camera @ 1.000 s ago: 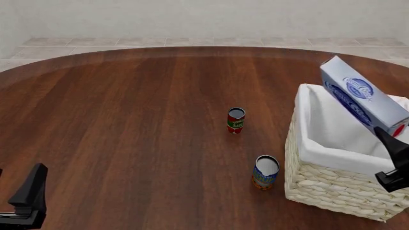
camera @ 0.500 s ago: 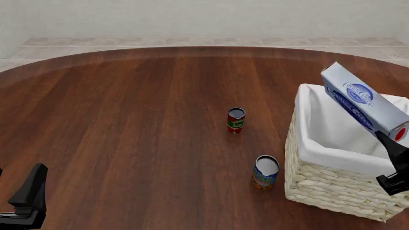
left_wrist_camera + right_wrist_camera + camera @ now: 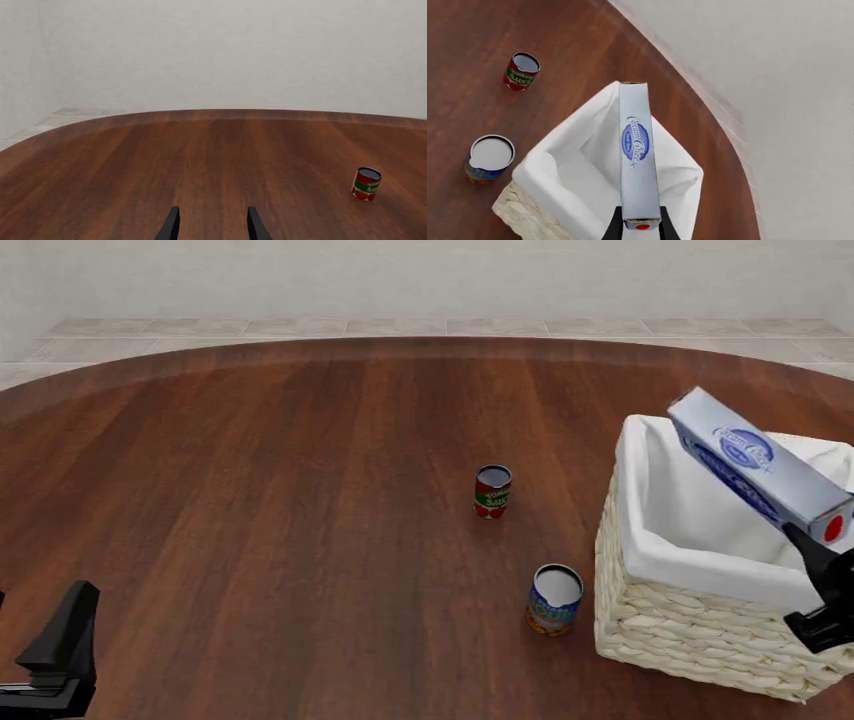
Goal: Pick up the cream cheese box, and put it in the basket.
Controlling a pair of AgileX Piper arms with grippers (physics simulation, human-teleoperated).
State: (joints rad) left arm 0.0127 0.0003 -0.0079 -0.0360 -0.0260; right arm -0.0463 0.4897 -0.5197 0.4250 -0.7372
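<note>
Since a second ago you have been lowering the cream cheese box point(image 3: 763, 463), and it is now sitting a little lower over the basket point(image 3: 694, 625), while nothing else on the surface point(image 3: 267, 490) has shifted. Your right gripper point(image 3: 830, 585) is pinching the box at its red-dot end, the fingers point(image 3: 614, 226) pressing on either side of the carton. The box is hanging tilted, its far end raised above the basket's white cloth lining point(image 3: 577, 170), not touching it as far as the views show. On the narrow face turned to the right wrist camera, a dark blue oval is carrying script lettering reading "Cream Cheese".

Just beside the basket's left wall, a can with a blue and orange label point(image 3: 554, 600) is standing upright; its writing is too small to read. Farther out toward the middle of the surface, a red and green can point(image 3: 493, 491) is standing upright, and its label is showing the words "Tomato Sauce" in the right wrist view. Neither can is standing under the box.

Your left gripper point(image 3: 212, 227) is hovering low at the near left edge, well apart from everything, its fingers spread and holding nothing.
</note>
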